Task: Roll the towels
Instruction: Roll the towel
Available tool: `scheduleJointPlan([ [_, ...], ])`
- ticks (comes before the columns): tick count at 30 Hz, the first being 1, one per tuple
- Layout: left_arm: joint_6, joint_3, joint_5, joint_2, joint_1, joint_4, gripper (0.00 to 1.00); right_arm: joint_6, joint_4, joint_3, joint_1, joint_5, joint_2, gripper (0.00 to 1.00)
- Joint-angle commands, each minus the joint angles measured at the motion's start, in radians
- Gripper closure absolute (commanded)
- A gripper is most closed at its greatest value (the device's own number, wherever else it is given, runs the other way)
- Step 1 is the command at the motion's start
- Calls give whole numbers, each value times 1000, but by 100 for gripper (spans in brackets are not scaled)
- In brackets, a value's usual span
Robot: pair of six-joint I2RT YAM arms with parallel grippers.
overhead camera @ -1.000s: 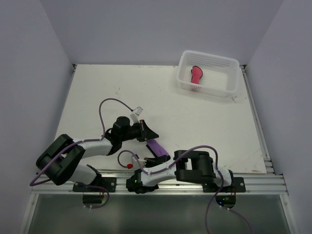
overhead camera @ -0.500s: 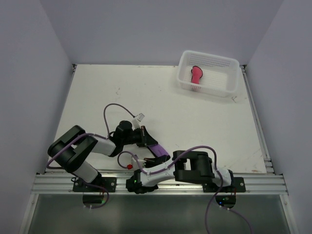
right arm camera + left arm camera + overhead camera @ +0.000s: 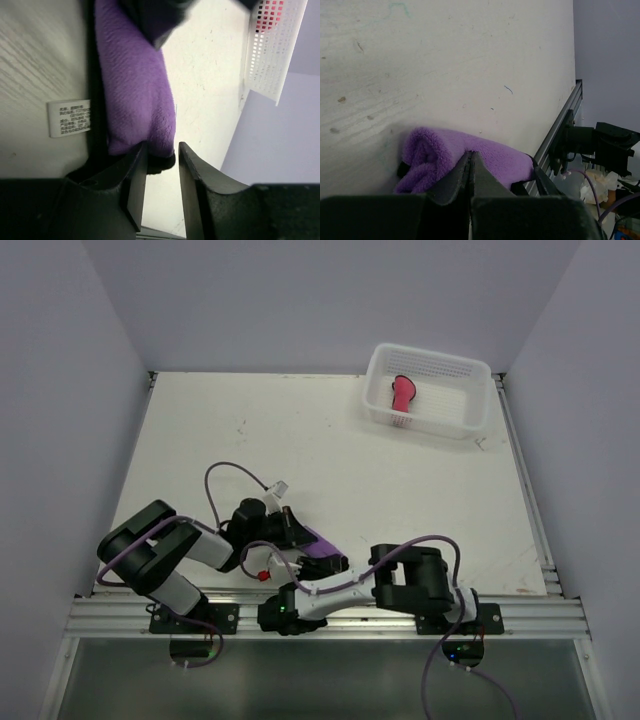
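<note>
The purple towel (image 3: 318, 541) lies as a short thick roll with a black edge near the table's front edge. In the left wrist view the towel (image 3: 500, 160) sits right in front of my left gripper (image 3: 470, 156), whose jaws are shut with the tips pressed against the roll. My right gripper (image 3: 162, 160) is open with a narrow gap, and the black-edged end of the towel (image 3: 132, 90) sits partly between its fingers. In the top view the left gripper (image 3: 292, 530) and the right gripper (image 3: 327, 565) flank the roll. The pink-red towel (image 3: 403, 392) lies rolled in the basket.
The white perforated basket (image 3: 430, 425) stands at the back right and shows in the right wrist view (image 3: 272, 50). A white care label (image 3: 70, 117) lies beside the purple roll. The metal rail (image 3: 520, 610) runs along the near edge, just behind the grippers.
My left gripper has moved toward the near edge and down onto the purple roll, with its arm folding back. The right arm has shifted slightly.
</note>
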Motion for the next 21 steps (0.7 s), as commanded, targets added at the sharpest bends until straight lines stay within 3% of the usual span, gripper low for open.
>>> scheduleJointPlan([
  [1,20,-80,-112,16,0,-65,100,112,56,-11,8,1,-100,64],
  [9,26,-75,-118,38,0,-63,100,116,184,-109,8,-6,-267,46],
  [21,28,-64,-118,65,2,-56,100,50,506,-372,5,-86,-612,45],
])
